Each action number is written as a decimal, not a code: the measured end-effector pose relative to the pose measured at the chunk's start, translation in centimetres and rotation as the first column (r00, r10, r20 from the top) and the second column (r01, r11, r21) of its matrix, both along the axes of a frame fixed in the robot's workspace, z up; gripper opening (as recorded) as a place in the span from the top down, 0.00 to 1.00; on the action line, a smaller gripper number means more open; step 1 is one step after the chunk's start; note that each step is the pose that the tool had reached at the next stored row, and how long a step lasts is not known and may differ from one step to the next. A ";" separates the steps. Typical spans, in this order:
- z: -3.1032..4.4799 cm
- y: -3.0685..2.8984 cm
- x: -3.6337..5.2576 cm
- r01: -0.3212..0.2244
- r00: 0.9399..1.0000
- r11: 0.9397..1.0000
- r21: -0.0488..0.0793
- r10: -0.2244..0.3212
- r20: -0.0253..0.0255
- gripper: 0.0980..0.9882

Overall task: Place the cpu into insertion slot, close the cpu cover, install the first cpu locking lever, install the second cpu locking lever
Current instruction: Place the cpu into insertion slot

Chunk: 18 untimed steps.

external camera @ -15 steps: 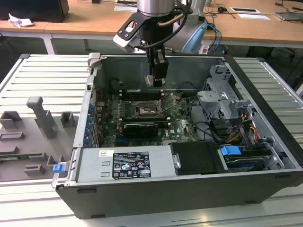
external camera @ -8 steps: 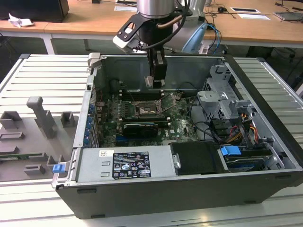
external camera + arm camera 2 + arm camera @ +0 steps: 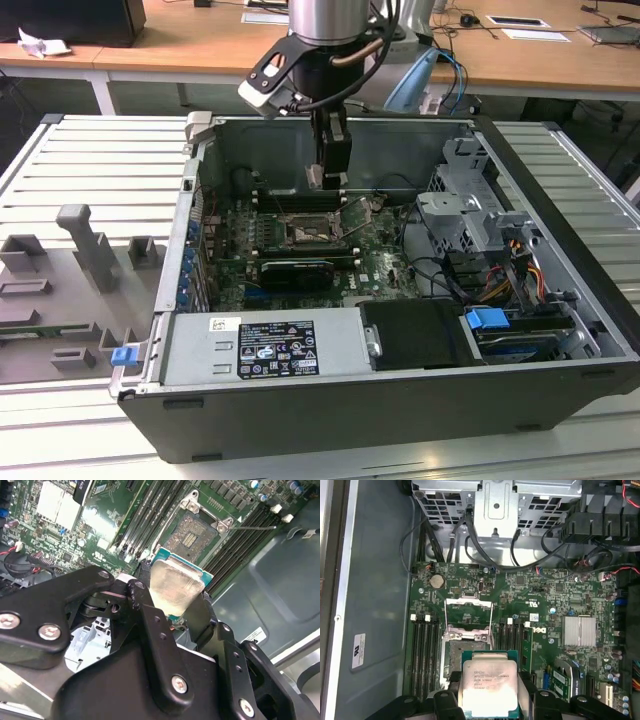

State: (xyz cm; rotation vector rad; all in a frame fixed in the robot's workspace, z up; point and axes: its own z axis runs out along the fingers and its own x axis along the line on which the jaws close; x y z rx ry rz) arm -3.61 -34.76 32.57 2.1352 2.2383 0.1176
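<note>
1 tool (image 3: 330,172), upper centre of the exterior view, hanging inside the open black case (image 3: 400,410) on the ribbed metal desk (image 3: 80,160). Its black fingers (image 3: 147,615) are clamped on 2 opposite edges of the cpu (image 3: 487,687), with no gap on either side.

cpu: flat square, matte pale silver lid with rounded corners on a green substrate rim. It sits in mid-air, above and just beside the insertion slot (image 3: 465,652), not seated. It's square, so no long axis. In the first wrist view its edges run parallel to the slot rim, lid facing the camera.

Slot: dark grainy centre, thin metal rim, green circuit board (image 3: 540,595) all round. cpu cover (image 3: 469,600) is a thin grey metal frame, swung up off the slot, so the centre is exposed.

Room: black memory slots (image 3: 425,645) run close along both sides of the slot. In the exterior view the case walls stand well apart from the tool, with the grey drive cage (image 3: 465,215) at centre right.
</note>
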 end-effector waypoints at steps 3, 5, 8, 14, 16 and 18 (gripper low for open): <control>-0.11 0.00 0.00 0.000 1.000 1.000 0.000 0.000 0.000 0.52; -0.18 0.00 0.00 0.000 1.000 1.000 0.000 0.000 0.000 0.52; -0.40 0.00 0.00 0.000 1.000 1.000 -0.002 0.000 0.000 0.52; -0.88 0.00 0.00 0.000 1.000 1.000 -0.002 0.000 0.000 0.52; -1.02 0.00 0.00 0.000 1.000 1.000 -0.002 0.000 0.000 0.52; -1.12 0.00 0.00 0.000 1.000 1.000 -0.002 0.000 0.000 0.52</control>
